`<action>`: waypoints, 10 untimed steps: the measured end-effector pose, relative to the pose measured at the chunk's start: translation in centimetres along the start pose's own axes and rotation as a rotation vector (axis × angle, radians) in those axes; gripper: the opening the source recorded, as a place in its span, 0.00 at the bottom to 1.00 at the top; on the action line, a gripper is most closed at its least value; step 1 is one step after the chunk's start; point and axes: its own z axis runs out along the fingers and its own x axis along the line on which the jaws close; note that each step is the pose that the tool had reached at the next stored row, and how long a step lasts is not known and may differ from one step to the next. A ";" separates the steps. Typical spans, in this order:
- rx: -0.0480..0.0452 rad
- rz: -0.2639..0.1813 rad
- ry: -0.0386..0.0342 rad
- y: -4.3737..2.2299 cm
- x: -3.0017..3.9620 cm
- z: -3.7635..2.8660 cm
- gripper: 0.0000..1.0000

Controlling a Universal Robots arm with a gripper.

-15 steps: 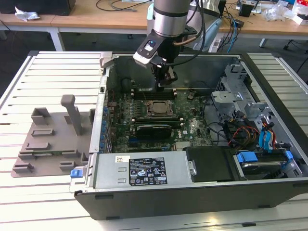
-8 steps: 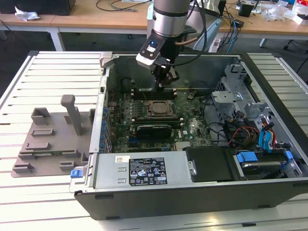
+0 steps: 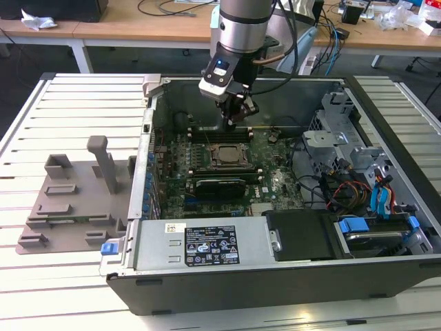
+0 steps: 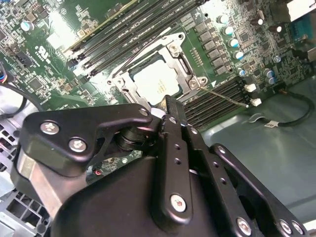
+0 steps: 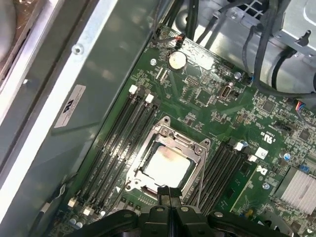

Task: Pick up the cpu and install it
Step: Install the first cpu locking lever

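Observation:
The cpu (image 5: pixel 168 165) is a pale silver square lying flat inside the dark socket frame (image 5: pixel 195 145) on the green motherboard (image 3: pixel 275 176). It also shows in the second wrist view, cpu (image 4: pixel 155 81), and in the exterior view, cpu (image 3: pixel 226 155). My gripper (image 3: pixel 234 118) hangs inside the open computer case, a little above the board and just behind the socket. In both wrist views its black fingers (image 5: pixel 170 202) are pressed together with nothing between them, gripper (image 4: pixel 168 106), and their tips point at the socket's edge without touching the chip.
Memory slots (image 5: pixel 118 143) flank the socket on both sides. A thin metal lever (image 4: pixel 227 96) sticks out beside it. Drive cages and cables (image 3: pixel 358 172) fill the case on the exterior view's right. A grey plastic tray (image 3: pixel 76 196) lies outside the case on the slatted table.

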 end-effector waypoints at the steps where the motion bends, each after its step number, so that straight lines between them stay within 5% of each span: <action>1: -0.0002 -0.009 -0.0005 0.00 0.00 0.00 0.11; 10: -0.0023 -0.126 -0.0063 0.05 -0.03 0.00 0.11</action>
